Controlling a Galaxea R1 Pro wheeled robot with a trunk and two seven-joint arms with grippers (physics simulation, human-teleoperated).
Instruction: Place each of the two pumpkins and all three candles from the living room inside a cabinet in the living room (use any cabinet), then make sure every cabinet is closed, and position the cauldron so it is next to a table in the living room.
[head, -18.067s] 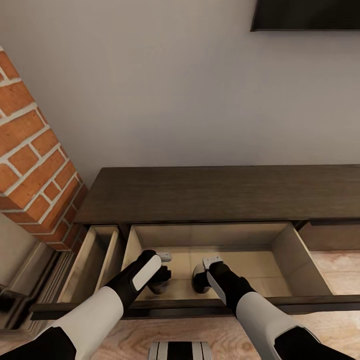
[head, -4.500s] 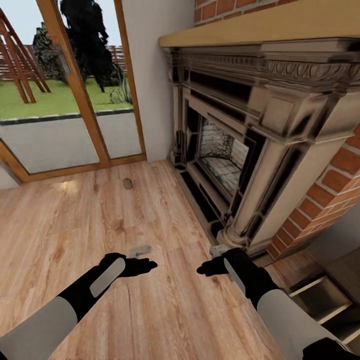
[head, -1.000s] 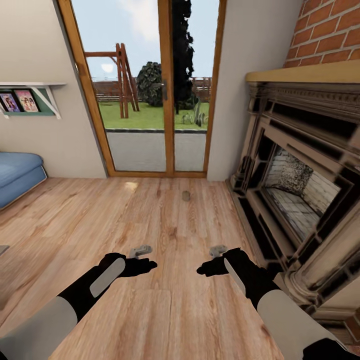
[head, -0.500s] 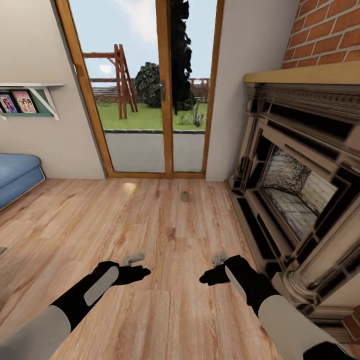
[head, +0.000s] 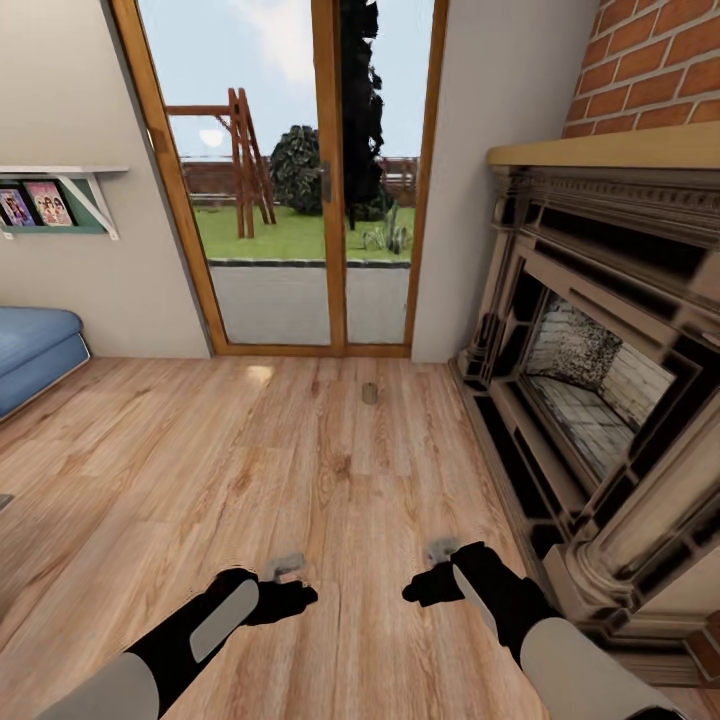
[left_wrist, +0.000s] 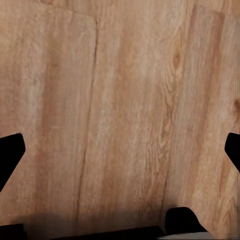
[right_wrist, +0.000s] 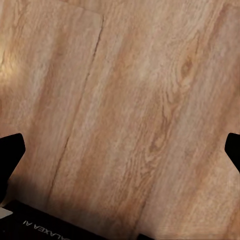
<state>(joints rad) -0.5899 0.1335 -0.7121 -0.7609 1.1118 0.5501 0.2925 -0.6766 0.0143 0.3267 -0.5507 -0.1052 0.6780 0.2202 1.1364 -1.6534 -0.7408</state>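
- The robot faces a glazed patio door (head: 330, 180) across a wooden floor (head: 200, 450), with an ornate fireplace surround (head: 600, 330) along its right side and the corner of a blue sofa (head: 35, 350) at far left.
- One small stout cylinder, by its shape and pale colour most likely a candle (head: 370, 393), stands upright on the floor well ahead, near the door threshold and roughly centred between the arms. It is too small here to make out a wick.
- The left gripper (head: 300, 590) and right gripper (head: 420, 588) hang low over bare boards. Each wrist view has dark fingertips at opposite edges with only floor between, so both sets of jaws are released and carry nothing.
- The step in hand looks like the approach. Drive straight on, keeping clear of the fireplace plinth on the right.
- Stop with the candle just ahead of one gripper, not under the base, and lower the trunk so the arm can reach floor level.
- Bring the jaws down around the cylinder's sides, centred, before clenching; a stout, smooth shape could tip or roll away if nudged off-centre.
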